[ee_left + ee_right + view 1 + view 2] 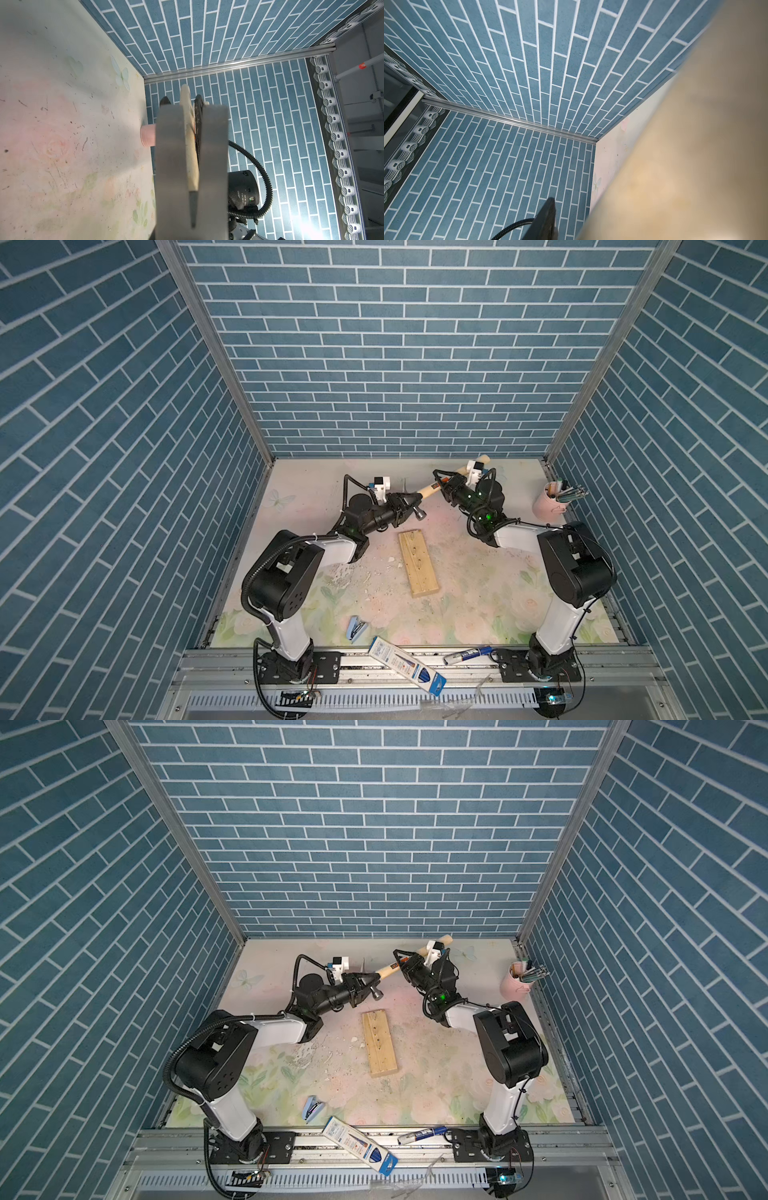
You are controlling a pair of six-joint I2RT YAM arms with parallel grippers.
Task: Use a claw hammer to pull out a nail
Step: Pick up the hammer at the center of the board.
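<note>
The claw hammer (pixel 428 490) (pixel 386 970) hangs above the back of the table, its pale handle slanting up to the back right. My left gripper (pixel 405 502) (pixel 360 982) is shut on it just behind the grey head. My right gripper (pixel 445 485) (pixel 405 965) is part open round the handle by the orange label. In the left wrist view the forked claw (pixel 176 166) fills the front, and the right gripper's black fingers (pixel 198 124) flank the handle (pixel 191 149). The right wrist view shows the blurred handle (pixel 695 145) beside one finger (pixel 550 216). A wooden block (pixel 417 564) (pixel 379 1044) lies below; no nail can be made out on it.
A pink pen cup (pixel 552 502) stands at the back right. White crumbs (pixel 345 576) lie left of the block. Along the front edge are a blue stapler (pixel 357 628), a blue-and-white box (pixel 405 664) and a marker (pixel 467 655). Brick-pattern walls close in three sides.
</note>
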